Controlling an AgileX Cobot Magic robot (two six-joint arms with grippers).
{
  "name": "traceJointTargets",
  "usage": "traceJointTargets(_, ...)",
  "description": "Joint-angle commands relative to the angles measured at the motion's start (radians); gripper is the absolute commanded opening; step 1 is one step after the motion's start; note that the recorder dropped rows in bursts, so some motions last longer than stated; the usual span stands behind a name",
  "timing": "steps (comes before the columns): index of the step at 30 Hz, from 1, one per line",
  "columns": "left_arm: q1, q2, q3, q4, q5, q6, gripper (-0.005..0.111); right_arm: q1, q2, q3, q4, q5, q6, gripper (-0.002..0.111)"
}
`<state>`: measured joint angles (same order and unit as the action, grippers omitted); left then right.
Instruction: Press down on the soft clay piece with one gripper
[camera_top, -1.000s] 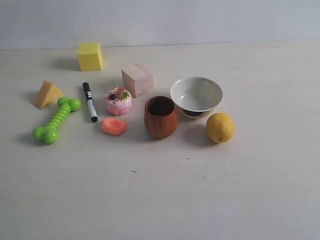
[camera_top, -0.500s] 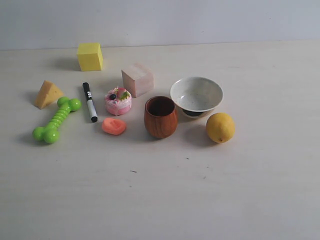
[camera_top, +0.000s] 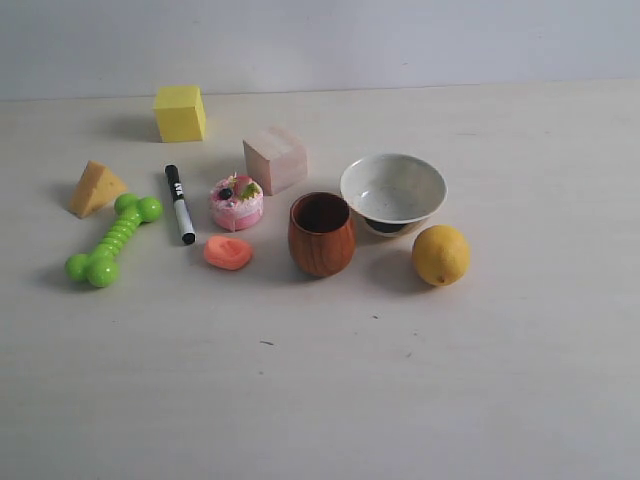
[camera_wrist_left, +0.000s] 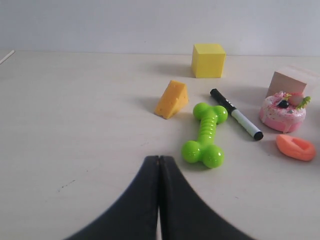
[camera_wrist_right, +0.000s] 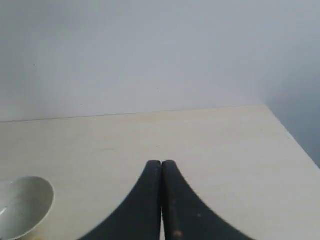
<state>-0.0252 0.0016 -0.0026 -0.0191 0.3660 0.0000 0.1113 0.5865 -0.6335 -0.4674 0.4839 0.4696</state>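
The soft clay piece (camera_top: 228, 252) is a small salmon-orange lump lying on the table between the black marker and the brown wooden cup (camera_top: 322, 234). It also shows in the left wrist view as the clay piece (camera_wrist_left: 296, 147), in front of the pink toy cake. My left gripper (camera_wrist_left: 159, 159) is shut with nothing in it, well short of the clay and of the green bone toy. My right gripper (camera_wrist_right: 161, 163) is shut and empty high over bare table, well away from the white bowl. Neither gripper appears in the exterior view.
Around the clay stand a pink toy cake (camera_top: 237, 202), a black marker (camera_top: 180, 204), a green bone toy (camera_top: 112, 240), a cheese wedge (camera_top: 95, 188), a yellow cube (camera_top: 180, 112), a pale wooden block (camera_top: 275, 159), a white bowl (camera_top: 393, 191) and a lemon (camera_top: 441, 255).
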Motion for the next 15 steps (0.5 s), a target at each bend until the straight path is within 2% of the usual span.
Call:
traceJointTargets(1, -0.005, -0.002, 0.003, -0.006, -0.011, 0.005, 0.0, -0.102, -0.07, 0.072, 0.053, -0.095, -0.064, 0.0)
traceJointTargets(4, -0.005, -0.002, 0.003, -0.006, -0.011, 0.005, 0.0, -0.143, -0.129, 0.138, 0.056, -0.133, -0.07, 0.0)
traceJointTargets(11, -0.005, -0.002, 0.003, -0.006, -0.011, 0.005, 0.0, -0.146, -0.342, 0.281, 0.056, -0.143, -0.069, 0.0)
traceJointTargets(15, -0.005, -0.002, 0.003, -0.006, -0.011, 0.005, 0.0, -0.146, -0.357, 0.311, 0.069, -0.143, -0.067, 0.0)
